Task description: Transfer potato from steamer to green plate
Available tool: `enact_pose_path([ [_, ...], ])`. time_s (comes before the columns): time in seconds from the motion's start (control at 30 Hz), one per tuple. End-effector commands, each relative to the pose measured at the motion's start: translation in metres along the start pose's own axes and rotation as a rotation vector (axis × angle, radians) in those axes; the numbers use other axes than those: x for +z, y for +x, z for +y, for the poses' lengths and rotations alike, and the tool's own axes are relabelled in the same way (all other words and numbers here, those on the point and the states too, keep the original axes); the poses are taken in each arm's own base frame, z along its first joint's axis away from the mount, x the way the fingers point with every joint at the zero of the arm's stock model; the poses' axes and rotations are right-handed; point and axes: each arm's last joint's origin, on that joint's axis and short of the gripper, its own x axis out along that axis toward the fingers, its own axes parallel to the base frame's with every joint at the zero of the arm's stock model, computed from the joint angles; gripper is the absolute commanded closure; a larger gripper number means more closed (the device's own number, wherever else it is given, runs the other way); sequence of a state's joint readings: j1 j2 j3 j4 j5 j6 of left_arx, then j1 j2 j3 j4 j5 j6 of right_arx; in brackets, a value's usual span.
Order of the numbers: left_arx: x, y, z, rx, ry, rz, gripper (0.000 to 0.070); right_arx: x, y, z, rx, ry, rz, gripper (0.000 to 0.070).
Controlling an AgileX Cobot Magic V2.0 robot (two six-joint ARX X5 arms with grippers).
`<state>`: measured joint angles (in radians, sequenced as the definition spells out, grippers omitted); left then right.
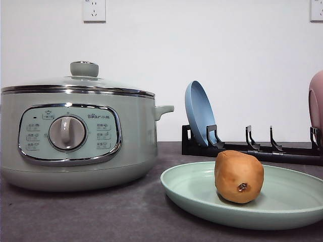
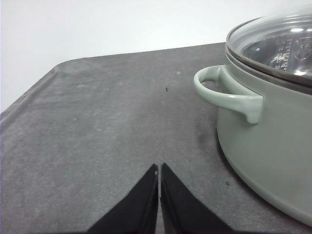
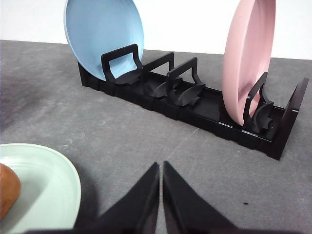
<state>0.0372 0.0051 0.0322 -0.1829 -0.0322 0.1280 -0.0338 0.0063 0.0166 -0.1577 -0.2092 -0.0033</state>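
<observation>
Front view: pink plate point(image 1: 316, 103) cut by right edge, just a sliver; green plate point(image 1: 202, 194) runs off right too. Button labels on steamer point(image 1: 75, 136) too small to read. Left wrist view: steamer cropped at right, glare on lid hides inside. Right wrist view: potato point(image 3: 7, 195) mostly cut off; blue plate point(image 3: 102, 36) top clipped.

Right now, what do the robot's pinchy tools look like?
Both look alike. The left tool has two flat black fingers that taper to sharp points, like a bird's beak. The right tool has the same black, matte, wedge-shaped fingers. No cables, stickers or markings can be seen on them, and the rest of each arm is out of the pictures.
</observation>
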Motion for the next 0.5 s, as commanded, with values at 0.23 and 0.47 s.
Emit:
enact_pose_path([
  [0.23, -0.0071, 0.0019, -0.0006, 0.005, -0.009, 0.024, 0.07, -0.0013, 0.0002, -0.0003, -0.003, 0.0, 0.001, 0.07],
  [0.47, -0.007, 0.0019, -0.0006, 0.004, -0.009, 0.024, 0.07, -0.0013, 0.0002, -0.0003, -0.003, 0.0, 0.002, 0.07],
])
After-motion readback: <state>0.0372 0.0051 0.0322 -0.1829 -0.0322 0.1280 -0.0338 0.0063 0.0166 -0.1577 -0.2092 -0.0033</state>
